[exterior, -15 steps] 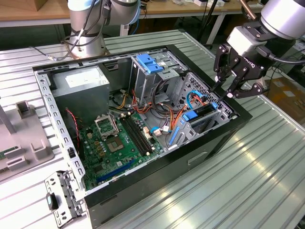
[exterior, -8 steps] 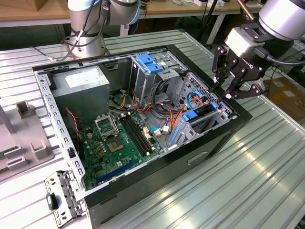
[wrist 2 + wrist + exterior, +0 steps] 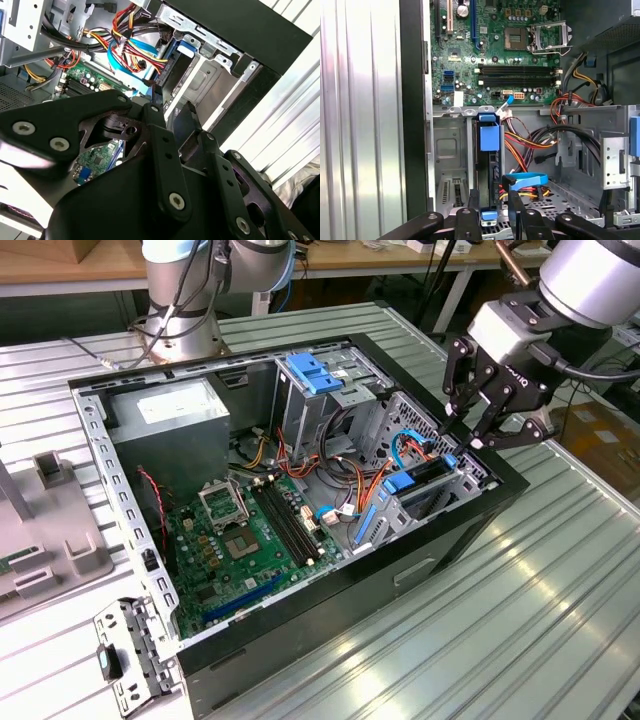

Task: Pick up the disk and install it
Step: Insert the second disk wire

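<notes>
Blue plastic rails marked the disk, which stood on edge in a metal bay at the front corner of the open computer case, right of centre in the exterior view. The gripper hung just above it, its fingertips either side of the disk's near end in the first wrist view. Whether the jaws pinched the disk or merely flanked it, I could not tell.

Judged as a handling job: a stiff, dense little slab, smooth metal faces, likely slippery, and not fond of knocks. Its thin long edges with the rails looked the sensible hold; the label face and connector end seemed best left alone.

Hard to make out: most of the disk's body sat inside the bay, so its seating depth went unread. A blue cable looped just beside it, with orange and yellow wires crowding the far side. In the second wrist view the gripper's own dark linkage covered the lower frame and hid the contact.
</notes>
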Robot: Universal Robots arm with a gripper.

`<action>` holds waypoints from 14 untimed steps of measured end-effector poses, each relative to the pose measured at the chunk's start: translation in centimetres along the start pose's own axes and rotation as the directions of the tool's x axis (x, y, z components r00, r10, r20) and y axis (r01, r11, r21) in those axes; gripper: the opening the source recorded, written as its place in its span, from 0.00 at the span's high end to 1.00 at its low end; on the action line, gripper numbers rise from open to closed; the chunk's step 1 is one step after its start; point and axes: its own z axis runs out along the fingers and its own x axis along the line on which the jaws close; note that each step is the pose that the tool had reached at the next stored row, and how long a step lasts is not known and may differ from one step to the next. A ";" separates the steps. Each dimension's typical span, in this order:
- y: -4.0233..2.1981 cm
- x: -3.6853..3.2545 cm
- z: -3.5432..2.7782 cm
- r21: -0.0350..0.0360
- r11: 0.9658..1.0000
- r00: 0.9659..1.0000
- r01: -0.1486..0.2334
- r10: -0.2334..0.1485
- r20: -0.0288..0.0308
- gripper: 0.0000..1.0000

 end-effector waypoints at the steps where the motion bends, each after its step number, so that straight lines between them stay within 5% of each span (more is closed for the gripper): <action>1: 0.01 -0.07 0.09 0.000 1.000 1.000 0.000 0.000 0.000 0.64; 14: 0.27 -0.53 1.83 -0.001 1.000 1.000 0.006 -0.006 0.000 0.64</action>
